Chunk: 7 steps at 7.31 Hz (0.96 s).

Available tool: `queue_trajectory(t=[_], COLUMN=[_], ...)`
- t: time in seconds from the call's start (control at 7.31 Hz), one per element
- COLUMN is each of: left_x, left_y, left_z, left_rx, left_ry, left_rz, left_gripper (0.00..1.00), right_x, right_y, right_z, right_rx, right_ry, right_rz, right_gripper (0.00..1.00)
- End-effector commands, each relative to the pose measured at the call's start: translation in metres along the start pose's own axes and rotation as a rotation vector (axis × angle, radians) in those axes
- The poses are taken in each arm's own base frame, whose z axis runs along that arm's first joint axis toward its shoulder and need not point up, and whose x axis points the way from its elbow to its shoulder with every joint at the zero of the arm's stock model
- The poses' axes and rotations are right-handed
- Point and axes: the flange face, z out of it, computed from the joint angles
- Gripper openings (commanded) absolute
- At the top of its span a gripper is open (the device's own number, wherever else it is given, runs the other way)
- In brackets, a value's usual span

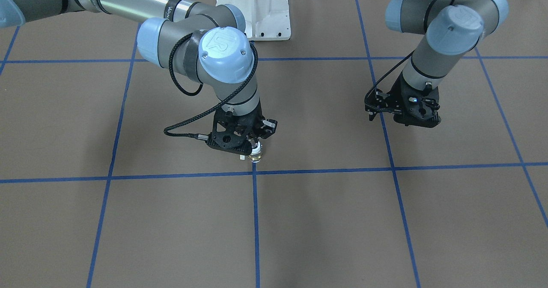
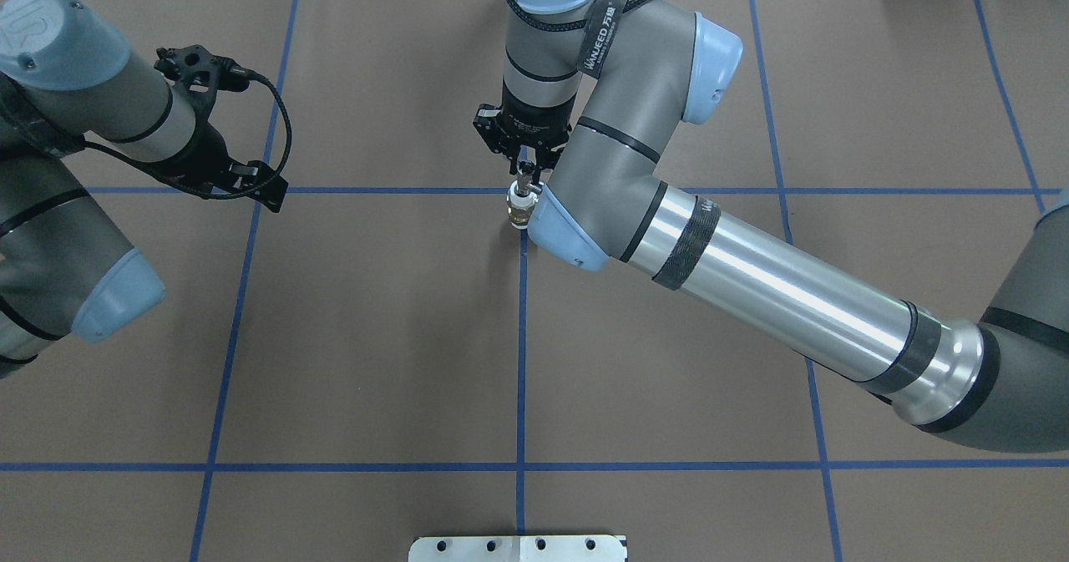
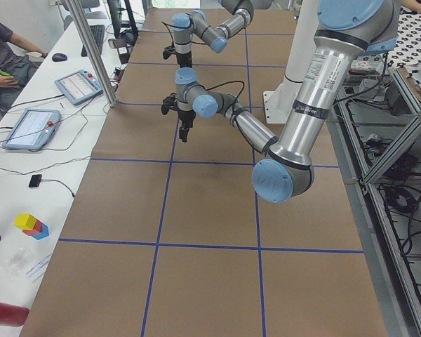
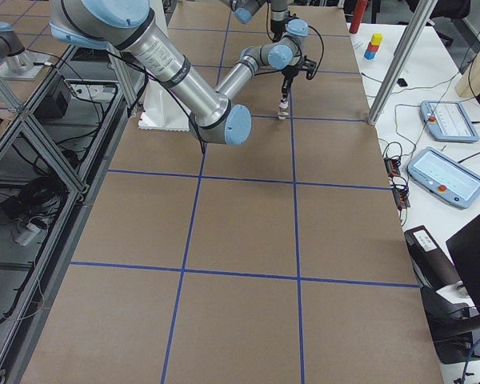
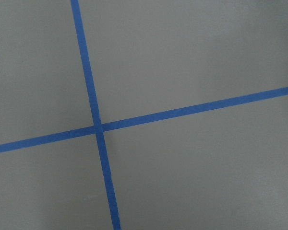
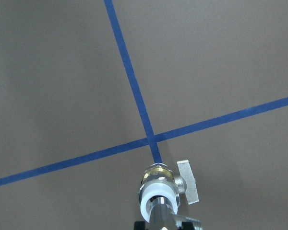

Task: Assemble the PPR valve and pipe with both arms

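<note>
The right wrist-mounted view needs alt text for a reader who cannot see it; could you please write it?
A stubby brass-and-white valve with a small side handle, joined to a short shiny silver pipe, sits at the bottom edge, just short of a crossing of blue tape lines on a brown table.

overhead, front, sides, wrist cameras facing tabletop

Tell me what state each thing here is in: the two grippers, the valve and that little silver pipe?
right gripper: shut on the pipe.
pipe: upright, lower end inside a white ring of the PPR valve.
PPR valve: hanging from the pipe, joined to it; contact with the table unclear.
left gripper: off to the side, holding nothing; wide open.
</note>
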Motion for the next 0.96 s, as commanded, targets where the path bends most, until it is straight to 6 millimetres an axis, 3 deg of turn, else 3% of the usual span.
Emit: queue_trajectory(t=[0.0,0.82], left_x=[0.0011,0.0027], left_y=[0.0000,-0.0008], left_z=[-0.0002,-0.0013], left_rx=[0.000,0.003], left_ry=[0.001,0.004], left_rz=[0.001,0.003], left_gripper=[0.99,0.99], right_x=[-0.0011,-0.0018], right_y=[0.0002,0.0024], right_z=[0.0009,0.0087], right_rx=[0.000,-0.005], right_ry=[0.002,0.013], right_rz=[0.000,0.005], right_gripper=[0.00,0.00])
